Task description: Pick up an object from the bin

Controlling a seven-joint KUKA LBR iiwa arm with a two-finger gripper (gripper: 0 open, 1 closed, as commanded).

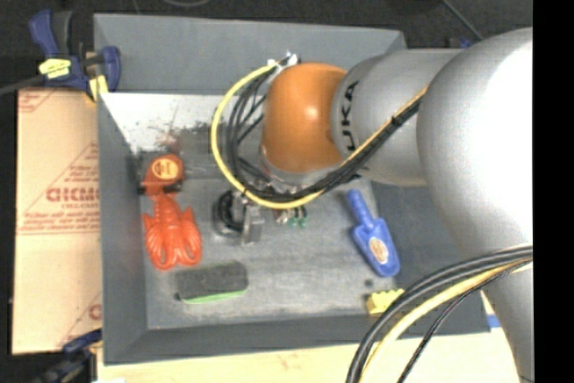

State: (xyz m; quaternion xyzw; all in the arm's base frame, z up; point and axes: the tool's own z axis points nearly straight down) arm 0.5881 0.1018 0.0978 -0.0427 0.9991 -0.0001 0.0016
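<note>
My gripper hangs under the orange cover near the middle of the bin; its dark and grey body shows low over the floor. An orange toy lobster lies just left of it. A black and orange tape measure sits further up at the left. A flat dark block with a green edge lies below the gripper near the front wall. A blue tool with an orange and white mark lies to the right. A small green thing peeks out right beside the gripper.
The arm and its orange cover hide the bin's centre and back right. A small yellow piece sits in the front right corner. Bare bin floor shows between the dark block and the blue tool.
</note>
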